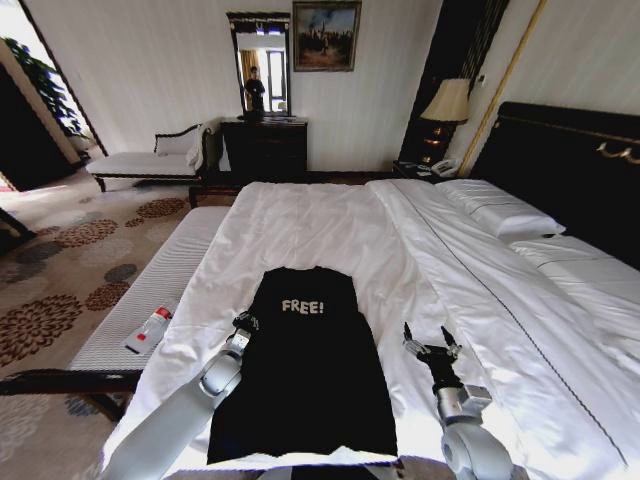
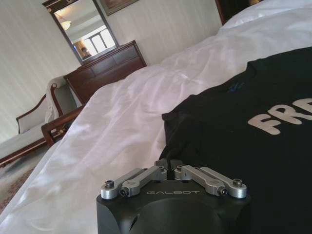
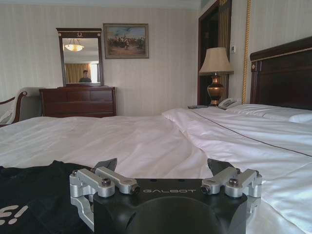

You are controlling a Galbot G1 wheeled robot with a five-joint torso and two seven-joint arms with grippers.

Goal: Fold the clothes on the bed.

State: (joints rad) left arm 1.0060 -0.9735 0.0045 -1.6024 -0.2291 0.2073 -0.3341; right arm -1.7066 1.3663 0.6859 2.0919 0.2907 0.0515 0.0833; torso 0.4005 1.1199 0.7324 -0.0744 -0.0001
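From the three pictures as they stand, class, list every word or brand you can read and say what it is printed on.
"FREE!" in white, on the chest of the black T-shirt.
"GALBOT" on the black body behind the left claw.
"GALBOT" on the black body behind the right claw.
The bottle on the bench has a label too small to read.

A hotel-style bedroom is showing itself here: a wide bed (image 1: 330, 215) with white linen and a tall dark headboard (image 1: 570, 160) is filling the room, a lamp (image 1: 447, 105) is standing near its head corner, and a dark dresser (image 1: 264, 148) under a mirror (image 1: 260, 65) and a framed painting (image 1: 326, 35) is sitting against the striped far wall, over patterned carpet (image 1: 70, 260).
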